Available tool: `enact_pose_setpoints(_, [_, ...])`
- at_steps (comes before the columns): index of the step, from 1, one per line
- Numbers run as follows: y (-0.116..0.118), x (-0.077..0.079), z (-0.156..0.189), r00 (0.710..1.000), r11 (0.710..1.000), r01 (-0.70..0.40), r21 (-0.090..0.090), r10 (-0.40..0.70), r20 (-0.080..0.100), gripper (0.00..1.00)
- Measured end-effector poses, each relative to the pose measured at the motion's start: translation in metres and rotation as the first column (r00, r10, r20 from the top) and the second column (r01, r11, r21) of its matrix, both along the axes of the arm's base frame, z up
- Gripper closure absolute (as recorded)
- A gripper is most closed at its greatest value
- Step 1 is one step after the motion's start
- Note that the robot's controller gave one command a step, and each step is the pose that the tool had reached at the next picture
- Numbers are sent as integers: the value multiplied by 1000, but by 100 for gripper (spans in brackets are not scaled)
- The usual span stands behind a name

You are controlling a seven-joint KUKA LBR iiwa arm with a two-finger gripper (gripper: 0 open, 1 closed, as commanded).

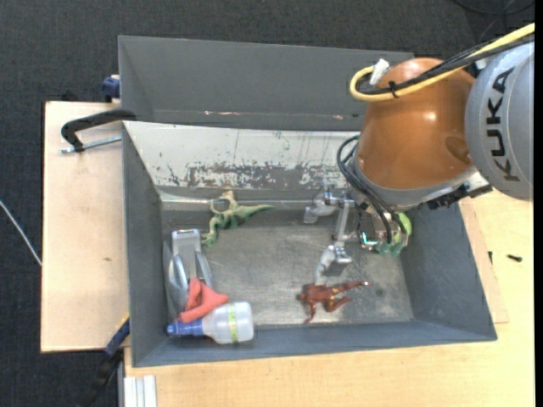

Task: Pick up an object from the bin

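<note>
My gripper point(329, 236) hangs in the right half of the bin, below the arm's orange cover. Its two metal fingers point(333, 261) stand apart, open, with nothing between them. A small reddish-brown toy dinosaur point(331, 295) lies on the bin floor just in front of the lower fingertip, apart from it. A small green-yellow thing point(399, 231) shows to the right of the gripper, partly hidden under the cover; I cannot tell what it is.
A green toy dinosaur point(227, 216) lies at the back left of the floor. In the front left corner are a clear packet point(182, 261), a red piece point(202, 299) and a clear bottle with a blue cap point(222, 323).
</note>
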State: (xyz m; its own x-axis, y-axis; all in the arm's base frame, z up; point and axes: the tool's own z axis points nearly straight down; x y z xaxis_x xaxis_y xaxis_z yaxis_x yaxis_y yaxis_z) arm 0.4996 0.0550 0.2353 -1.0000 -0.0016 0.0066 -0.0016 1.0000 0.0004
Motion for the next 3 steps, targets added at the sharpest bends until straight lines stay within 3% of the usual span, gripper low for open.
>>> enact_pose_setpoints(2, [0, 2, 3, 1000, 1000, 0, 1, 0, 8, 0])
enact_pose_setpoints(3, [0, 0, -36, 983, 983, -183, 1, 183, 1, 0])
